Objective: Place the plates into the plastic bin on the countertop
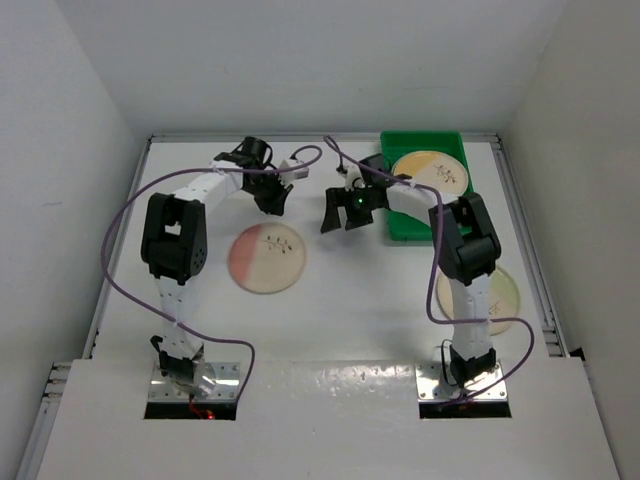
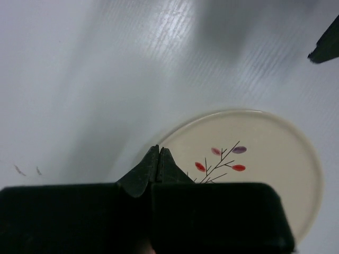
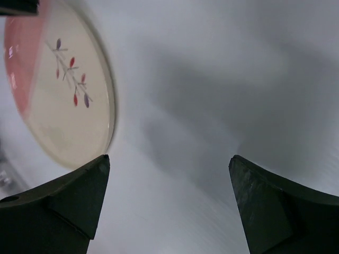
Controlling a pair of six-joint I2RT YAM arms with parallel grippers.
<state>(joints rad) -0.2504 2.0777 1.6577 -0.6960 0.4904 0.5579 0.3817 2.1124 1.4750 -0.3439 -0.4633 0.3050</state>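
A cream plate with a pink segment lies flat on the white countertop at centre left. It also shows in the left wrist view and the right wrist view. A plate with a yellow segment lies in the green plastic bin at the back right. A third plate lies at the right, partly hidden by the right arm. My left gripper is shut and empty, above the far edge of the pink plate. My right gripper is open and empty, just left of the bin.
White walls close the countertop on three sides. Purple cables loop from both arms. A metal rail runs along the right edge. The raised front ledge holds both arm bases.
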